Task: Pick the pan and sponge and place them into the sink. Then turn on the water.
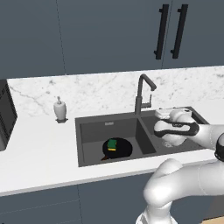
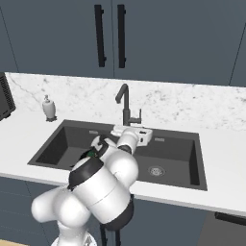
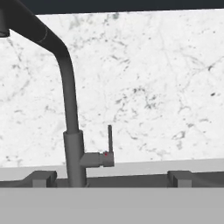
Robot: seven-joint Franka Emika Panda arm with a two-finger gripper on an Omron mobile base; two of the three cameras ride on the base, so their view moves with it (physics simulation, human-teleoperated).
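Black pan [image 1: 119, 148] lies half-hidden under sponge [image 1: 112, 144] in sink [image 1: 87, 131].

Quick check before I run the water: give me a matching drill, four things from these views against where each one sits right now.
Things:
1. round black frying pan
2. green-topped sponge
3. white soap dispenser bottle
4. open two-finger gripper

Places:
A. on the counter, left of the dark grey double-basin sink
B. over the sink, facing the tall dark gooseneck tap
C. lying on the pan
D. on the floor of the left basin

Pairs: 1-D, 2-C, 3-A, 4-B
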